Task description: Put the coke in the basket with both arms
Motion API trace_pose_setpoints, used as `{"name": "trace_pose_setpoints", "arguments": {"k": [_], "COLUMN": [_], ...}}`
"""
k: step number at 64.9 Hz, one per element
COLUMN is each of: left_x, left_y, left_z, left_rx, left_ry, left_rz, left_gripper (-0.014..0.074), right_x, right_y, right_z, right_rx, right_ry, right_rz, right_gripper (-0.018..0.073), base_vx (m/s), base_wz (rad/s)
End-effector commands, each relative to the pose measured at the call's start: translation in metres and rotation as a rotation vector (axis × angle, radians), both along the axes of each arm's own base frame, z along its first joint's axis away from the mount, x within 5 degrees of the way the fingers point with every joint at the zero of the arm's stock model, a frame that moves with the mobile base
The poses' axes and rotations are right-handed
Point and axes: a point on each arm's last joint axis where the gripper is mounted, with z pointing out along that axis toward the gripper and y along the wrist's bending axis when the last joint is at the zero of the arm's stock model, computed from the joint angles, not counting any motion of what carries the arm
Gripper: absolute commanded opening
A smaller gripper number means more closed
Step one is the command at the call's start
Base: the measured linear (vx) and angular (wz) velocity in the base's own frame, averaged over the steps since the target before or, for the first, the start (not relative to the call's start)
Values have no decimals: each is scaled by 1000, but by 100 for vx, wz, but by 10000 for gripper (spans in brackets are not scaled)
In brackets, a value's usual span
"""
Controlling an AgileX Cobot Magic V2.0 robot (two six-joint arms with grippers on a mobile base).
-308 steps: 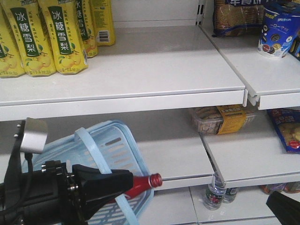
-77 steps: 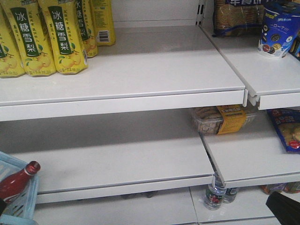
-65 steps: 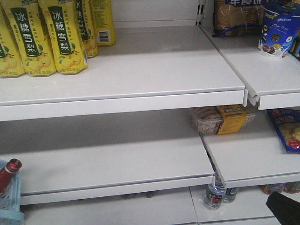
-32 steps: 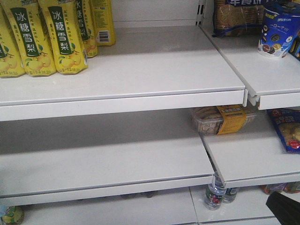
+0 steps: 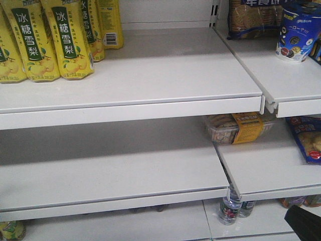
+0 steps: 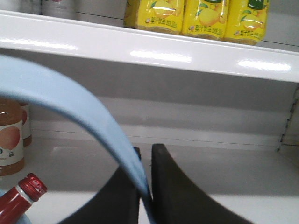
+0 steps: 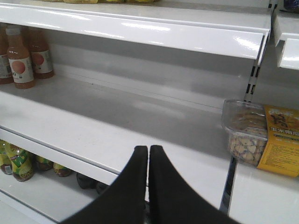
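From the front, the basket and coke that sat at eight o'clock a second ago have gone out of view, leaving white shelves point(image 5: 130, 165), yellow drink cartons point(image 5: 65, 40) and other goods. At the left wrist, the left gripper point(image 6: 145, 186) is clamped on the basket handle point(image 6: 79, 112), the coke point(image 6: 21, 198) at seven o'clock. The right gripper point(image 7: 148, 154) holds its jaws together on nothing.

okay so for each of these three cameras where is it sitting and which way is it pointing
Front view: ahead of the white shelves, facing them; a black shape at bottom right may be robot.
Left wrist view: behind the left end effector, shut on the basket handle; coke below.
Right wrist view: behind the shut, empty right end effector, facing the lower shelf.
Shared: yellow bottles, snack tub.
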Motion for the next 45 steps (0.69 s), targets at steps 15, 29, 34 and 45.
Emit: {"name": "trace_pose_setpoints", "arguments": {"k": [15, 29, 34, 45], "left_x": [-4, -4, -4, -5], "left_y": [4, 5, 5, 5], "left_z": [14, 15, 16, 19], "left_rx": [112, 103, 104, 106], "left_ry": [-167, -174, -191, -218], "left_rz": [89, 108, 108, 109], "left_gripper": [-5, -5, -5, -5], "right_x": [2, 2, 2, 2], "right_y": [-3, -3, -3, -3], "right_z": [13, 13, 13, 13], "right_rx": [30, 30, 30, 30], "right_ry": [-54, -54, -54, -54], "right_rz": [-42, -42, -42, -42], "right_gripper": [-5, -5, -5, -5], "base_vx": [0, 0, 0, 0], "base_wz": [0, 0, 0, 0]}}
